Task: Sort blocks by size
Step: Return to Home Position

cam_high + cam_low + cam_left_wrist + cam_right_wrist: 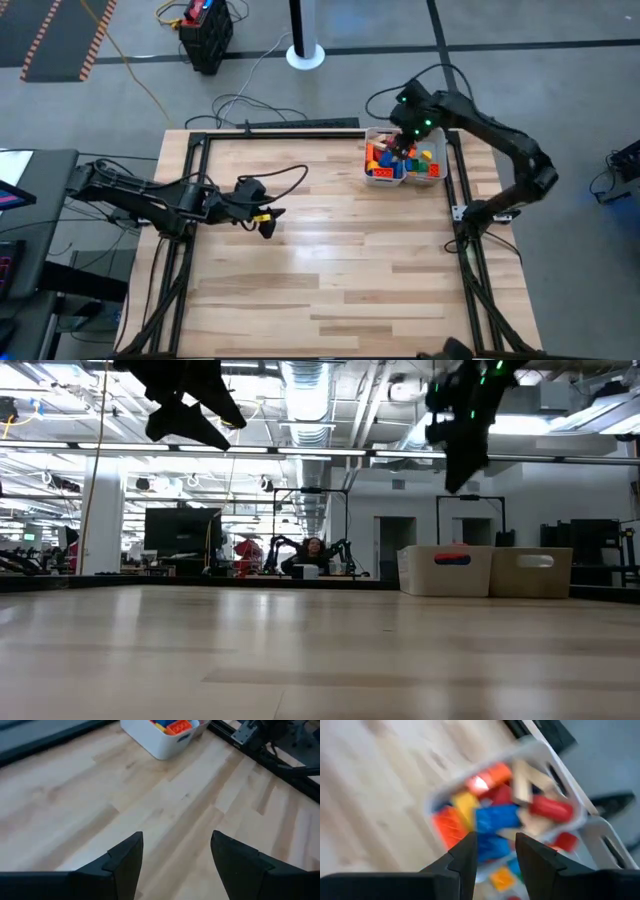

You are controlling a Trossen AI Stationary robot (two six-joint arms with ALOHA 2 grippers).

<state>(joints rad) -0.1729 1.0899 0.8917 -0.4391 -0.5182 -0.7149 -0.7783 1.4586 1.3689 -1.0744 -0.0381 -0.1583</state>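
The blocks (385, 160) lay piled in the trays (160, 747). The right gripper (405, 140) hovered above, jaws apart, empty; the left gripper (268, 222) hung open, well apart. Blocks were judged light, rigid, slick: grip across flat sides.

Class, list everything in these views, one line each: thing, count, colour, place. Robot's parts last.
table: one, pale wood, black frame, under both arms.
white bins: two, white, side by side at the table's far right corner.
blocks: many, too heaped to count; red, blue, orange, yellow, pale wood; inside the bins.
cables: several, mixed colours, on the grey floor beyond the table.
left end effector: one, dark, open and empty, above the table's left part.
right end effector: one, dark, open and empty, above the bins.
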